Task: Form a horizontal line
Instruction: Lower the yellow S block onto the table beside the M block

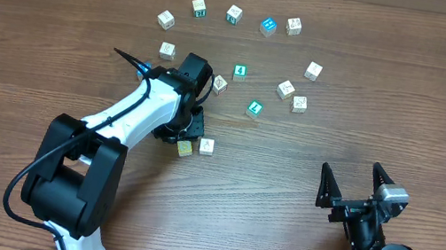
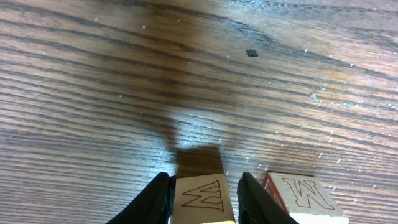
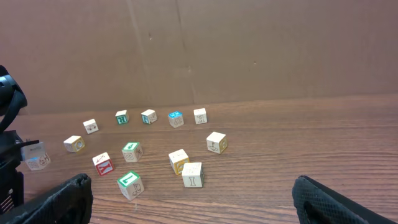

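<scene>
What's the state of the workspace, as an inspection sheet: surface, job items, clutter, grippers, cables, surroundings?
surface: wooden table, dark grain.
job's things: yellow block and white block side by side; row unfinished.
clutter: loose blocks scattered farther out, some blue or green faced.
grippers: left gripper part open around the yellow block; right gripper open, empty.
cables: black cable looped beside the left arm.
surroundings: cardboard wall behind the table.

Left hand [image 2: 204,186] lowered, jaws narrow; right hand [image 1: 351,168] spread wide.
</scene>
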Tool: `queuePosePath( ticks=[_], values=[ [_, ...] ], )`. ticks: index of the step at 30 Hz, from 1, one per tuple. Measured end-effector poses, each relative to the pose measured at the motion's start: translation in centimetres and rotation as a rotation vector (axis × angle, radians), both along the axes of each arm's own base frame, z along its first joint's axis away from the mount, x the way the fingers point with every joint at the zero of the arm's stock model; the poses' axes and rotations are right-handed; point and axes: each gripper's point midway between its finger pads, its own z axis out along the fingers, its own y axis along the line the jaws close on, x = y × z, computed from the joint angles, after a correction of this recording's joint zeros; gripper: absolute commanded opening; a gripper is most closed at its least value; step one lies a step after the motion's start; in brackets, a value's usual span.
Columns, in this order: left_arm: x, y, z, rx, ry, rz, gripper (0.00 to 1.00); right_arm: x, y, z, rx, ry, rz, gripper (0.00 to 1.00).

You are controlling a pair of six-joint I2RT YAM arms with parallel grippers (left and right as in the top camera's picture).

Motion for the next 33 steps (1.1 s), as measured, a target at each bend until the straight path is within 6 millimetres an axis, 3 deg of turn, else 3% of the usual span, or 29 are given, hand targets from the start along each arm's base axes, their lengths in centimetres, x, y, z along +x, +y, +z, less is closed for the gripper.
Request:
queuePosePath(
  ticks=[10,18,22,28,33],
  values=[
    [0.3,-0.1,0.0,-0.005,-0.012,0.000,0.31,0.0,0.0,0.0,0.000,0.000,0.000,1.00],
    [0.3,-0.1,0.0,-0.005,-0.011,-0.003,0.47,0.0,0.0,0.0,0.000,0.000,0.000,1.00],
    [-0.2,0.0,0.0,-0.002,0.010,-0.003,0.46,0.0,0.0,0.0,0.000,0.000,0.000,1.00],
    [-0.7,-0.6,0.0,-0.017,0.026,-0.012,0.34,0.0,0.0,0.0,0.000,0.000,0.000,1.00],
    [-0.7,-0.7,0.0,-0.020,0.025,-0.012,0.31,0.0,0.0,0.0,0.000,0.000,0.000,1.00]
  ],
)
